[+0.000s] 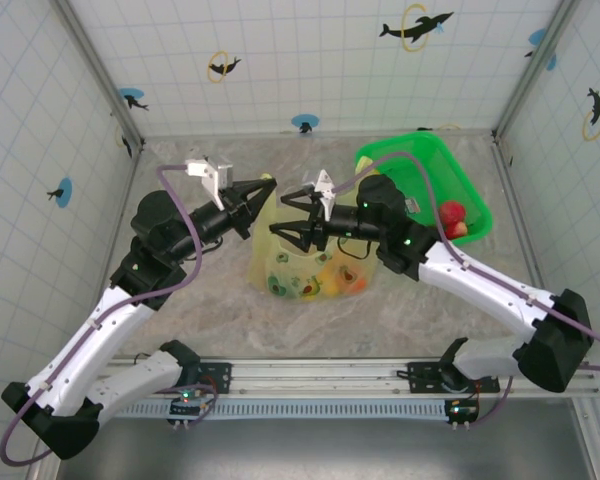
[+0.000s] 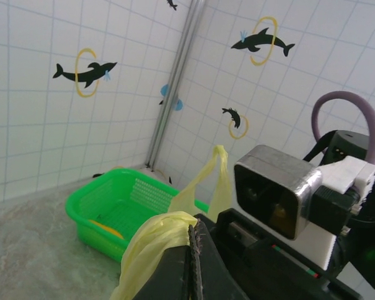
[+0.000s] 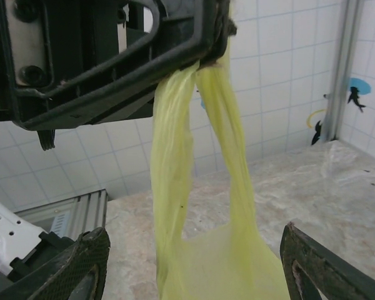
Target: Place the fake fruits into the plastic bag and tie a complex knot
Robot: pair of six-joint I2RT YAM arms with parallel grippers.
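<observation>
I see the thin, crinkly, translucent pale yellow-green plastic bag (image 1: pixel 298 262) on the marbled table (image 1: pixel 180 175), just left of the bright green rectangular plastic tray (image 1: pixel 460 180). Small glossy fake fruits (image 1: pixel 332 274), orange and yellow, lie inside the bag. Two reddish fruits and a yellow one sit in the tray.

The left arm comes in from the side away from the tray, elbow bent and forearm roughly level, with the left gripper (image 1: pixel 260 203) aimed toward the tray. Its fingers are pinched tight on a pale yellow handle loop (image 2: pixel 155 240) and hold it up above the bag body. In the right wrist view the loop's two strips (image 3: pixel 194 175) hang down from that clamp.

The right arm reaches across in front of the tray, wrist level, facing the left gripper. The right gripper (image 1: pixel 288 215) has its fingers (image 3: pixel 81 265) spread wide apart on either side of the hanging strips, touching nothing. A second handle (image 2: pixel 217 181) stands up free on the tray side of the clamp.
</observation>
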